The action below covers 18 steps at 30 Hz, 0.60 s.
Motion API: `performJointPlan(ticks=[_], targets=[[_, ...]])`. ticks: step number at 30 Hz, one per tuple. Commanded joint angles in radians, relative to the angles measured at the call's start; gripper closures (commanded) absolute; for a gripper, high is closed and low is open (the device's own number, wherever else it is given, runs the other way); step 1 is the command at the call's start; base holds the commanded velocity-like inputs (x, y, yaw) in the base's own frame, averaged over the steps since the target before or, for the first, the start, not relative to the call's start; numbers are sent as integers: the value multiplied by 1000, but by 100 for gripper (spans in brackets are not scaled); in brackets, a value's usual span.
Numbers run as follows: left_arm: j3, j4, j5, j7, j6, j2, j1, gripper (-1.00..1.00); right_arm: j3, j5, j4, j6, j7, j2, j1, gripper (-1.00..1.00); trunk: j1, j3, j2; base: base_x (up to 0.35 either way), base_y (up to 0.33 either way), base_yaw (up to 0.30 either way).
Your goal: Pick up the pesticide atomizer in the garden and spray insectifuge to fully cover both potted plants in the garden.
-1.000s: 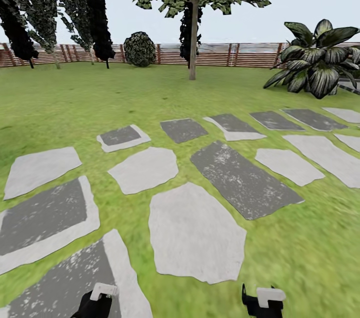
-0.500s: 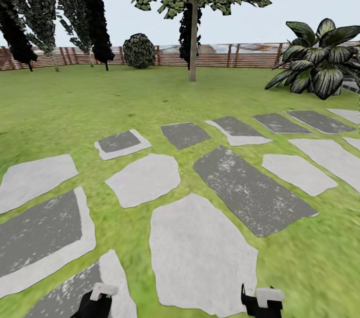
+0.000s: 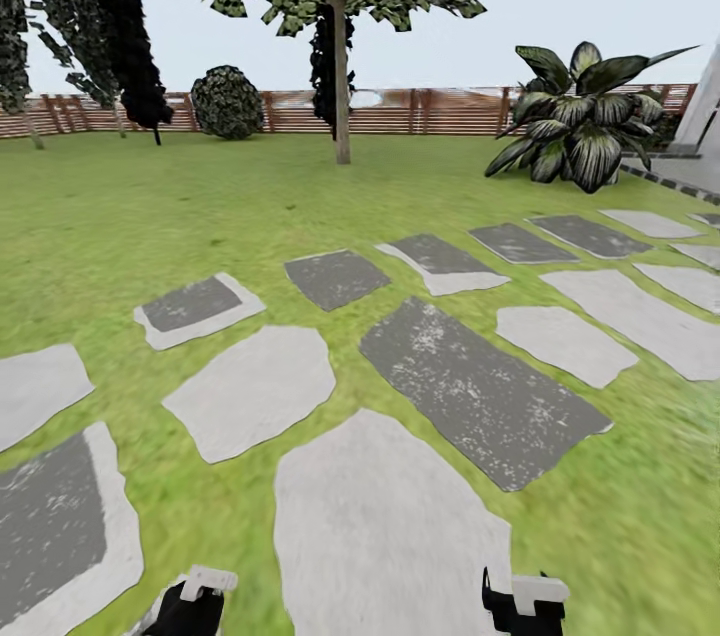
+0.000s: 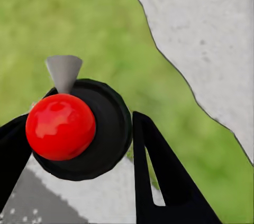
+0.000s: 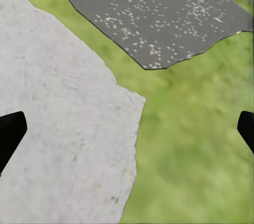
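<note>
A green lawn (image 3: pixel 120 216) with grey stepping stones (image 3: pixel 470 386) is seen ahead of both grippers in the head view. The left gripper (image 3: pixel 196 596) and the right gripper (image 3: pixel 525 601) are held low at the near edge of that view, well apart from each other. In the left wrist view, a black round thing with a red ball (image 4: pixel 61 126) and a small grey cone (image 4: pixel 63 72) is seen between the left gripper's black fingers (image 4: pixel 164 182); whether it is gripped cannot be told. The right gripper's fingertips (image 5: pixel 10 131) are set wide apart, with nothing between them, above a pale stone (image 5: pixel 58 118) and grass. Far ahead of the right gripper, a large leafy plant (image 3: pixel 580 121) stands on the lawn. A tree (image 3: pixel 340 36), a round shrub (image 3: pixel 228 102) and a brown slatted fence (image 3: pixel 420 111) are seen far ahead of the grippers.
</note>
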Motion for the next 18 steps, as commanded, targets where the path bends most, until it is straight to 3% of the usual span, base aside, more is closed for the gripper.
performJointPlan(ticks=[1, 5, 18], targets=[[-6, 0, 10, -5, -3, 1, 0, 100, -6, 11, 1, -2, -7, 0, -1, -100, 0, -1, 0, 331, 176, -277], [-6, 0, 10, -5, -3, 1, 0, 100, -6, 11, 1, -2, -7, 0, -1, -100, 0, -1, 0, 331, 176, -137], [-6, 0, 10, -5, -3, 1, 0, 100, -6, 12, 1, -2, -7, 0, -1, -100, 0, -1, 0, 331, 175, -7]])
